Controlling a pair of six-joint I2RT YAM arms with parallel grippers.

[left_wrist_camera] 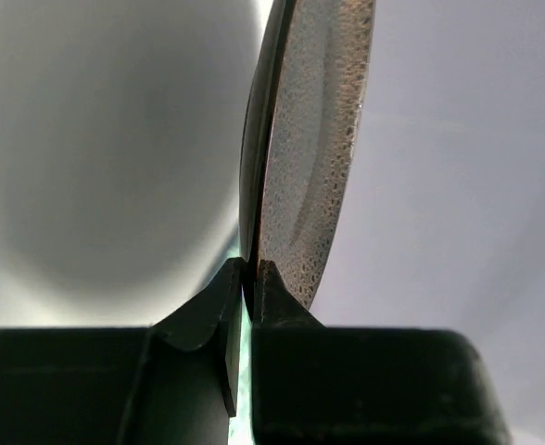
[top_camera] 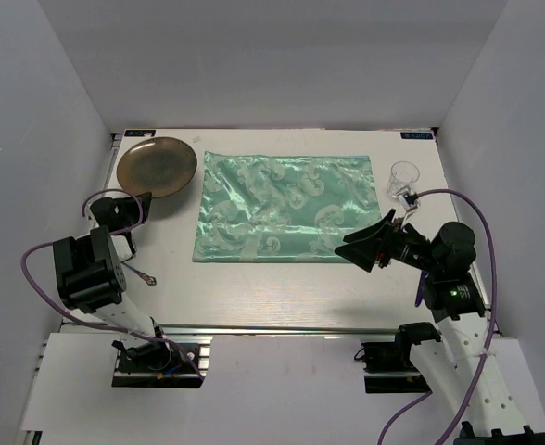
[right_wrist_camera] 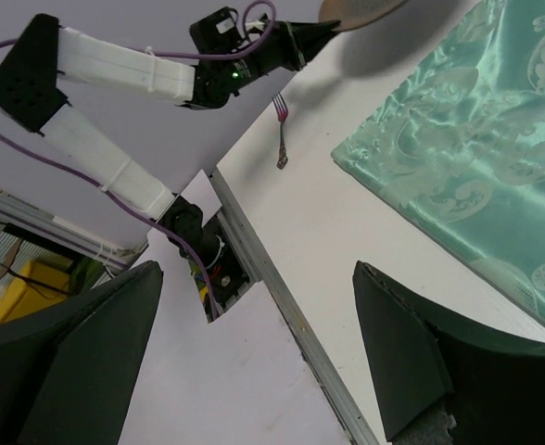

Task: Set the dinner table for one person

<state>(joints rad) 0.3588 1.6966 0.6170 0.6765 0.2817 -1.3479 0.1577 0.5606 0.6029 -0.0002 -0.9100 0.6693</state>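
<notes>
From above: my left pincer [top_camera: 145,197] is closed down to a thin gap, pinching the near rim of a bronze-brown plate [top_camera: 157,165] over the far left corner of the white tabletop [top_camera: 282,292], which spreads beneath both pincers. A mint-green patterned cloth [top_camera: 286,209] lies flat to the right of that pincer, between it and my right pincer [top_camera: 370,243]. The right one hangs with its fingers spread wide and nothing between them, over the cloth's near right corner. A clear glass [top_camera: 404,176] stands just beyond it. A fork [top_camera: 143,273] lies behind the left pincer, toward the arm's base.

From the left wrist: the plate [left_wrist_camera: 314,167] rises edge-on from the left pincer [left_wrist_camera: 251,276], its speckled face turned right, both fingertips pressed on the rim.

From the right wrist: the right pincer [right_wrist_camera: 254,362] gapes toward bare tabletop [right_wrist_camera: 347,241]. The cloth [right_wrist_camera: 476,158] lies ahead of it to the right. Far ahead, the left pincer [right_wrist_camera: 321,30] grips the plate [right_wrist_camera: 365,7], the fork [right_wrist_camera: 280,130] on the tabletop close below it.
</notes>
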